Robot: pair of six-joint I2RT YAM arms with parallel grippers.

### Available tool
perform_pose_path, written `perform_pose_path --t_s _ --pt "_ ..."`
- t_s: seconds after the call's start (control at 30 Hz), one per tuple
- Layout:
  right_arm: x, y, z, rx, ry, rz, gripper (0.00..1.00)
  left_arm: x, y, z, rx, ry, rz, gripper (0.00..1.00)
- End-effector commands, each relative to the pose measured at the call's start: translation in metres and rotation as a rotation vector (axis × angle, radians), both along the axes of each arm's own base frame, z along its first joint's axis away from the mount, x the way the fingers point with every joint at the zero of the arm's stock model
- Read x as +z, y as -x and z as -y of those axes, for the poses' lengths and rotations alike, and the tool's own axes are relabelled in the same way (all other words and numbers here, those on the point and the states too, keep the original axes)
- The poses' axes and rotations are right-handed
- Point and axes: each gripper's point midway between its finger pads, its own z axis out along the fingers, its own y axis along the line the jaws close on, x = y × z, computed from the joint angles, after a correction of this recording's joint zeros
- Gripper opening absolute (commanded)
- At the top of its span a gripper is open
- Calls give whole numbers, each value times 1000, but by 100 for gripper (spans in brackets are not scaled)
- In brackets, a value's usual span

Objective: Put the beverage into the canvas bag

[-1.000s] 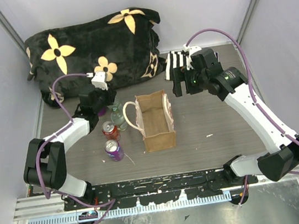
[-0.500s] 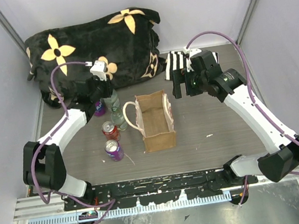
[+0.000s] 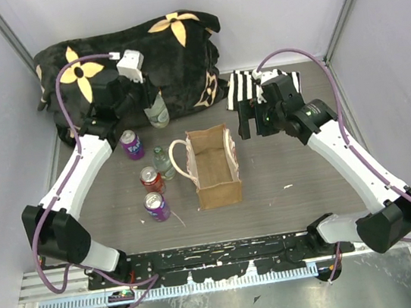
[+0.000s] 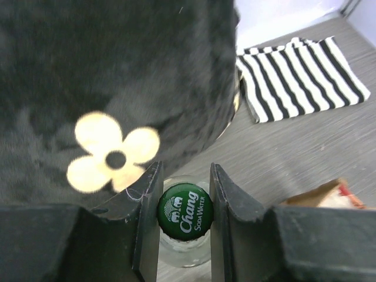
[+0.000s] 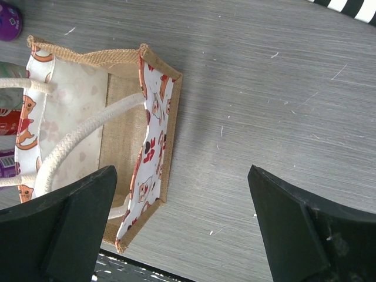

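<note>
My left gripper [image 3: 151, 102] is shut on the neck of a clear glass soda-water bottle [image 3: 158, 115] and holds it in the air in front of the black blanket. In the left wrist view its green cap [image 4: 185, 211] sits clamped between my fingers [image 4: 147, 211]. The tan canvas bag [image 3: 213, 167] stands open and upright mid-table, cream handles at its sides. It also shows in the right wrist view [image 5: 123, 135]. My right gripper [image 3: 250, 122] is open and empty above the table by the bag's back right corner; its jaws stand wide apart in the right wrist view [image 5: 182, 176].
A second glass bottle [image 3: 161, 160], a purple can [image 3: 131, 144], a red can [image 3: 151, 180] and another purple can [image 3: 156, 206] stand left of the bag. A black flowered blanket [image 3: 132, 65] fills the back left. A striped cloth [image 3: 246, 87] lies behind the right gripper.
My left gripper has lifted the glass bottle from among the cans and carried it up and toward the back. The right gripper has barely moved.
</note>
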Motion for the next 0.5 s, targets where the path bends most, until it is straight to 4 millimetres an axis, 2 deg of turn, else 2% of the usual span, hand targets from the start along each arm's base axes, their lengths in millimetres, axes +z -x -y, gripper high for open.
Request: perform_pose_path --t_s 0.0,0.1,0.23,0.37,0.47 --pt "17 -3 -2 -18 -50 75 100 112 18 24 -93 104 226 0" --pt "15 -2 -1 -20 -50 73 100 129 27 41 -135 119 230 0" --pt "16 -2 0 -25 -52 78 100 139 46 71 -209 129 231 0" --pt "17 -3 -1 -32 -60 83 100 139 65 102 -277 135 228 0" --pt "17 -3 -1 -38 -63 83 100 132 78 124 -322 135 211 0"
